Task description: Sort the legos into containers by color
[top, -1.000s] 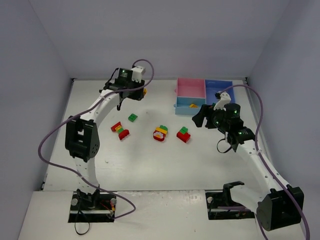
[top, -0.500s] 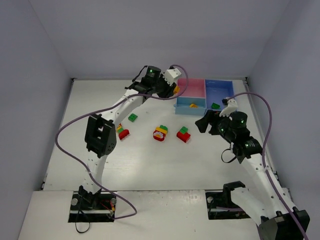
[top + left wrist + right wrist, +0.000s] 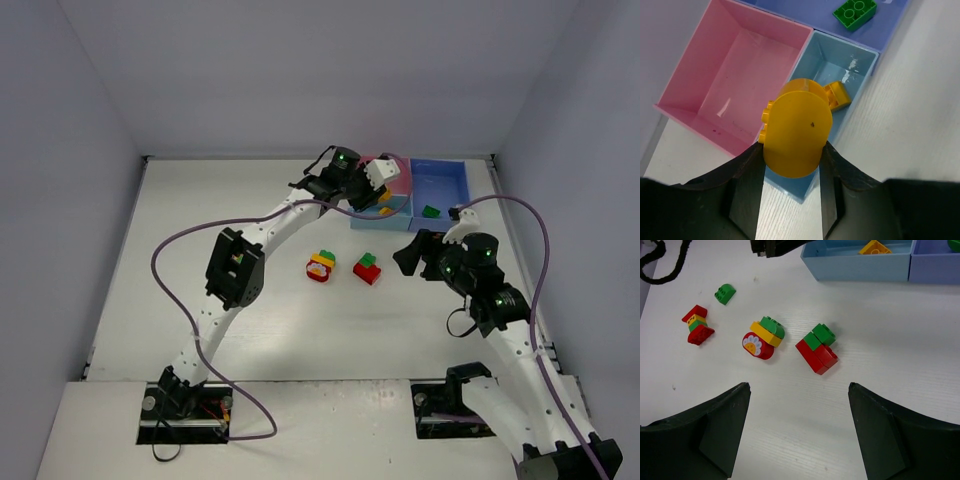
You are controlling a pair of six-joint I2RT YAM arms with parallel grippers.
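Note:
My left gripper (image 3: 792,146) is shut on a yellow-orange lego (image 3: 796,127) and holds it above the far edge of the light blue tray (image 3: 860,60), by its wall shared with the pink tray (image 3: 735,85); it shows over the trays from above (image 3: 378,195). Another yellow lego (image 3: 836,95) lies in the light blue tray. A green lego (image 3: 855,11) lies in the medium blue tray (image 3: 445,180). My right gripper (image 3: 798,386) is open and empty above the table near a red-green clump (image 3: 817,350) and a red-yellow-green clump (image 3: 762,337).
A single green lego (image 3: 725,293) and a red-yellow-green clump (image 3: 697,325) lie further left; my left arm (image 3: 235,270) hides them from above. The enclosure's walls stand round the table.
My left arm has swung right from left of the pink tray to over the trays, carrying the yellow lego. My right gripper has drawn back from the trays, leaving a green lego in the medium blue tray.

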